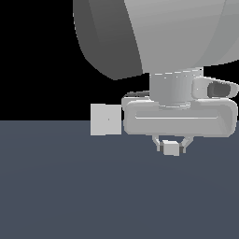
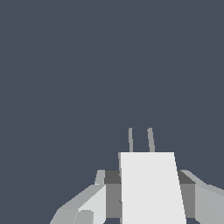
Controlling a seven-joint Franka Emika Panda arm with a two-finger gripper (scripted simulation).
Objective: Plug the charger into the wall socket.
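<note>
Socket first: the wall socket [image 1: 107,119] stands at the exterior view's left, a flat upright light-grey square plate with a tiny dot at its centre, straddling the line where the black background meets the dark blue-grey table [image 1: 70,186]. Its right edge shows just left of the broad pale body of my hand, so from this angle I cannot tell how far apart the two really are in depth. Moving rightward, my arm's big rounded link fills the top of that view, and below it my wrist and hand sit level with the socket. Under the hand hangs my pincer [image 1: 171,148], its two short fingers angled inward and clenched on the charger [image 1: 171,148], a small plain white-grey block that sits squarely between the fingertips, held off the table with nothing touching it underneath. The charger is lower than the socket's centre dot and off to its right in the exterior view. In the wrist view the charger [image 2: 151,188] shows as a bright white block pinched between my grey finger pads [image 2: 113,194], with two thin grey prongs [image 2: 150,140] sticking out from its far end toward bare table.
</note>
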